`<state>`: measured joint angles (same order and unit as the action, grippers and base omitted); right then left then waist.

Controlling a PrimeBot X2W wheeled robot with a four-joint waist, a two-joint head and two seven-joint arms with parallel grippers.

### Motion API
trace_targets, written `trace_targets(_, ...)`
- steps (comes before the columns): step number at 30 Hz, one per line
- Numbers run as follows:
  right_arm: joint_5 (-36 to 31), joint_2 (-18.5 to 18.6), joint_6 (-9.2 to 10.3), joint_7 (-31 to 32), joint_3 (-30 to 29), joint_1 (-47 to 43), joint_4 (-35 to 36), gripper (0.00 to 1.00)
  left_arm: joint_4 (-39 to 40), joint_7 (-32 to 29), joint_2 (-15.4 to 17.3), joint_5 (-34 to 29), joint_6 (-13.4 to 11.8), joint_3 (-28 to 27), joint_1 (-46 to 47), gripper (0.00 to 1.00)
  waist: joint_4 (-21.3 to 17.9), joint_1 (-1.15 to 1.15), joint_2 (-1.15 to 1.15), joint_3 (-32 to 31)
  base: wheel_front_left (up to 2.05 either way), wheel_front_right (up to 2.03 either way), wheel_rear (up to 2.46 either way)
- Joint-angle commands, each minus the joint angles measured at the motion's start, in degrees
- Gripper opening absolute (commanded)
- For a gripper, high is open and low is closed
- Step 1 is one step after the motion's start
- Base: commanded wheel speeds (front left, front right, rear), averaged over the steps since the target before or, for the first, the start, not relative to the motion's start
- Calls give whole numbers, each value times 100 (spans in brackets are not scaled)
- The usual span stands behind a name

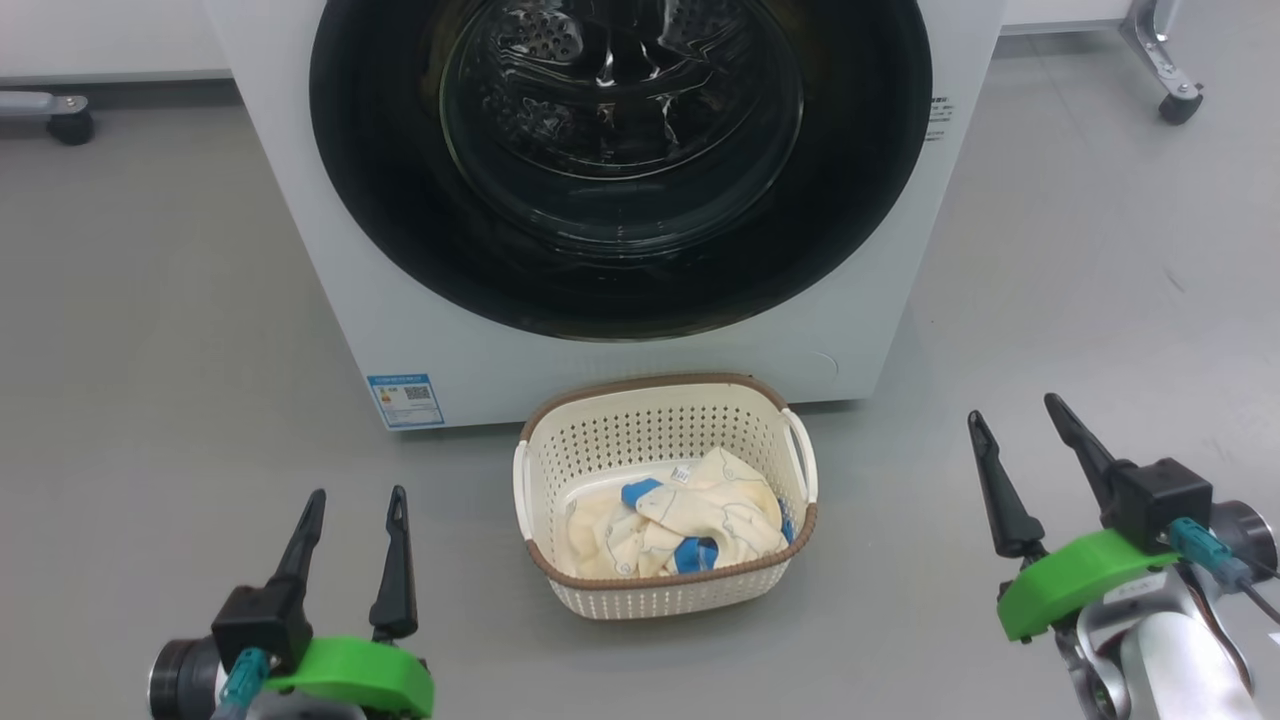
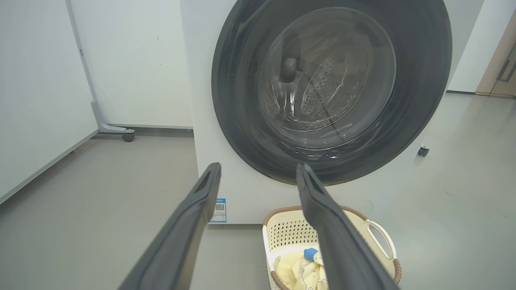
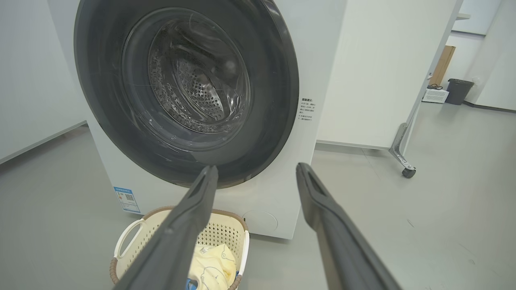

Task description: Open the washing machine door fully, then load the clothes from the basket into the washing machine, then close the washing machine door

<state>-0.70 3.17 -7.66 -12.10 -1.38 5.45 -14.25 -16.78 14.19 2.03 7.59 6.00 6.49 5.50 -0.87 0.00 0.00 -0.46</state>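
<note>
Wide, empty: left tool (image 1: 358,492), right tool (image 1: 1013,407); washing machine door (image 1: 400,200) shut ahead, glossy rim may slip; basket (image 1: 650,382) between tools, knockable

Looked like a pretty plain room, honestly. Had a smooth grey floor (image 1: 150,300) with soft, even light bouncing off it. Was boxed in by white partition panels (image 3: 375,72) standing on metal feet (image 3: 399,141) with little black castors (image 3: 408,172). Spotted a dark bin (image 3: 458,91), a low white box (image 3: 435,95) and a brown cardboard piece (image 3: 442,64) leaning over by the far wall. Also caught a wood-toned door (image 2: 498,68) way off at one edge.
</note>
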Motion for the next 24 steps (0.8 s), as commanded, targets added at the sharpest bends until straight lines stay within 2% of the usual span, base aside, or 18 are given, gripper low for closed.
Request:
trace_targets(1, -19, 64, 17, -86, 93, 315, 195, 100, 156, 81, 91, 30, -32, -187, 308, 100, -5, 0, 0, 1, 0, 0, 0)
trace_targets(13, -18, 35, 17, -94, 66, 314, 184, 100, 78, 81, 120, -30, -101, -144, 358, 100, -39, 0, 0, 32, 7, 7, -13)
trace_targets(24, -36, 26, 17, -97, 6, 327, 186, 100, 73, 81, 120, -26, -128, -114, 390, 100, -32, 0, 0, 58, 74, 74, -148)
